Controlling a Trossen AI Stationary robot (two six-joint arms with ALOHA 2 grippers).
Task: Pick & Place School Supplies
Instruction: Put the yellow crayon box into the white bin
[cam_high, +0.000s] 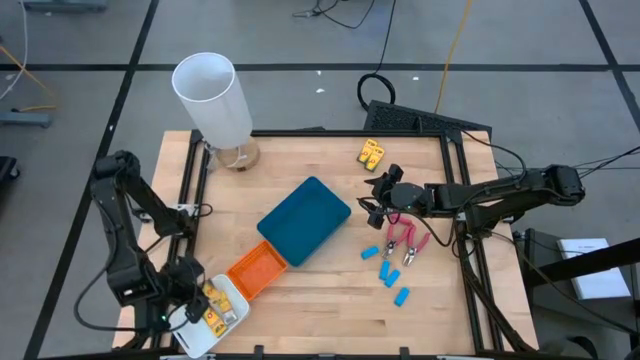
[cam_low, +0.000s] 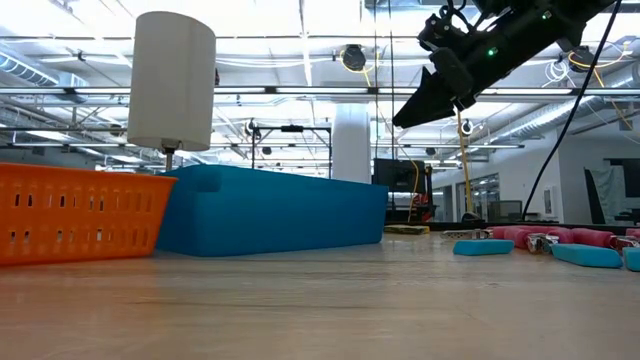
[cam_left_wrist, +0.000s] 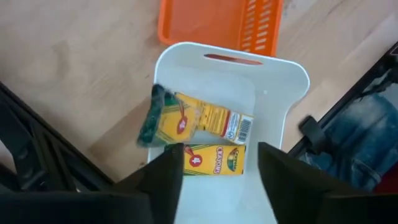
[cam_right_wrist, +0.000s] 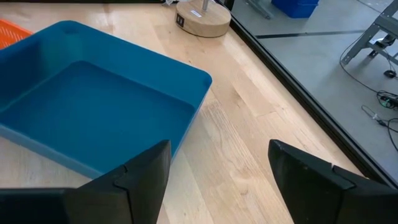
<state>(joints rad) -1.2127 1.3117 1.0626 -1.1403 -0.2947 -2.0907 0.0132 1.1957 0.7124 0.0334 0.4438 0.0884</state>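
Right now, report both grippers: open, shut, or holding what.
Left gripper: open above the white tray, holding nothing; three yellow crayon boxes lie in the tray.
Right gripper: open, empty, by the teal tray.

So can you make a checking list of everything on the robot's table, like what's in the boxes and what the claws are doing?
Surface: pale wooden table, bare in front.
Job's things: three yellow crayon boxes in the white plastic tray; two more yellow boxes near the back edge; pink-handled scissors and small light-blue oblong pieces on the right.
Clutter: teal rectangular tray, empty; orange slotted tray; tall white cylinder on a round wooden base.
Grippers: left gripper open above the white tray, holding nothing; right gripper open in the air near the scissors.
Cables: black loop and yellow cable on the floor.
Surroundings: grey floor, workshop behind.
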